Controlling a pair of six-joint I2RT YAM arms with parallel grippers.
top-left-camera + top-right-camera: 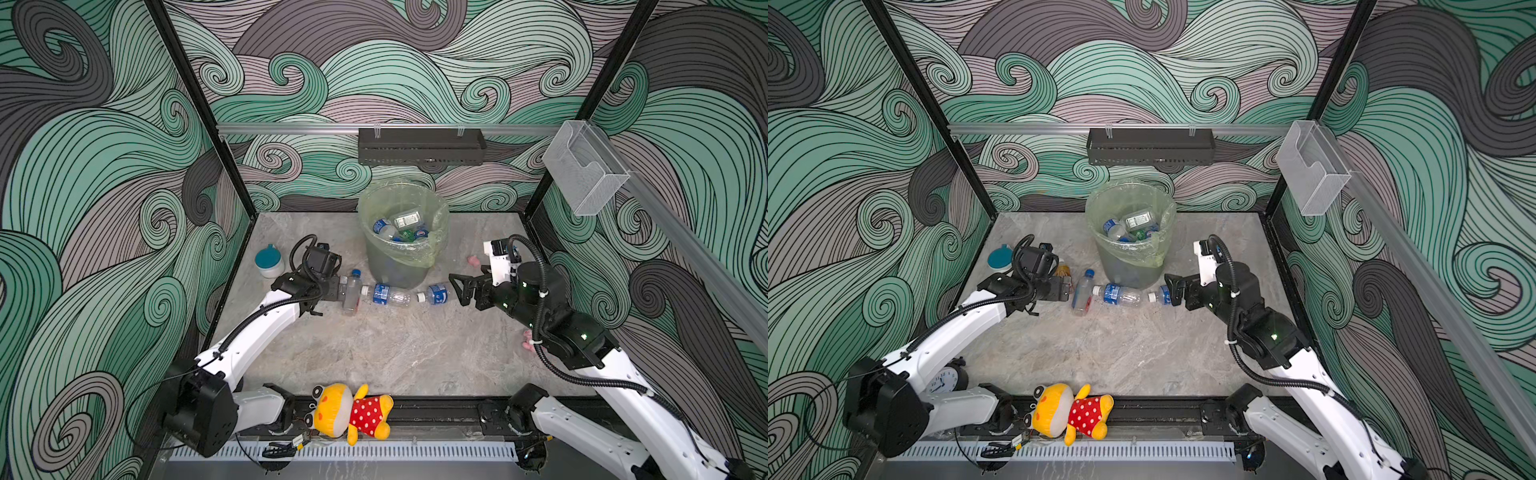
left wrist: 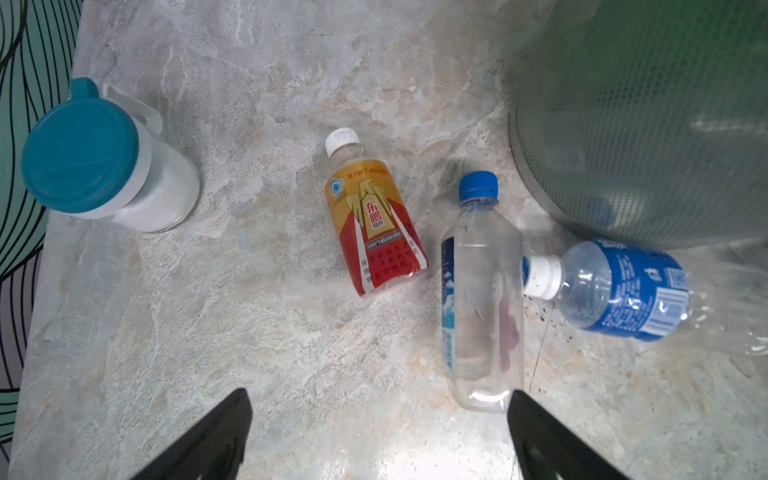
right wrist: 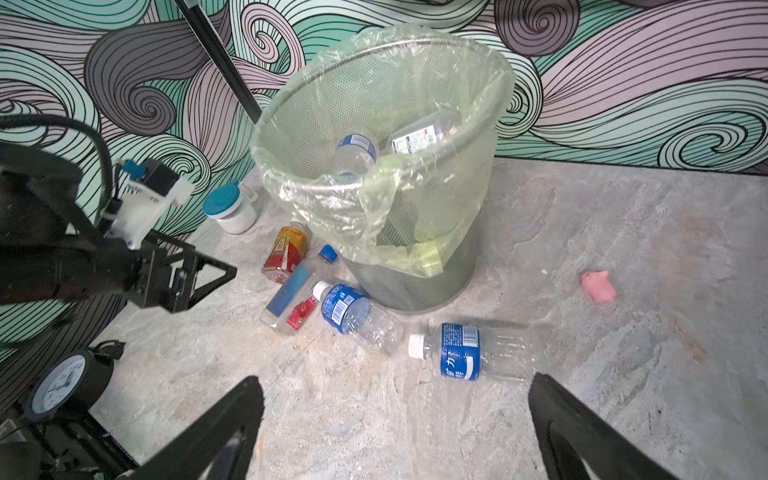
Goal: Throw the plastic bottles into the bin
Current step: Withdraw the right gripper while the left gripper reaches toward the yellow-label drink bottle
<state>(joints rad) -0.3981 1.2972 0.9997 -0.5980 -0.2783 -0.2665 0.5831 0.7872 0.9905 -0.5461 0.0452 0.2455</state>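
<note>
Lying on the surface [image 1: 374, 353] at the foot of the bin [image 1: 395, 270] are four bottles in a loose row: the orange bottle [image 2: 374, 224], the clear bottle [image 1: 352, 293], the middle bottle [image 1: 386, 294] and the right bottle [image 1: 436, 294] (these last two blue-labelled), while other bottles [image 1: 399, 228] sit inside the bin. The left hand [image 2: 378, 399] has its fingers spread apart and empty, one tip just beside the clear bottle's base. The right hand [image 3: 397, 382], also spread apart and empty, faces the right bottle's base.

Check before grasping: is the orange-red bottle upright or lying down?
Lying down: the orange-red bottle rests lengthwise on the table, label facing up.
</note>
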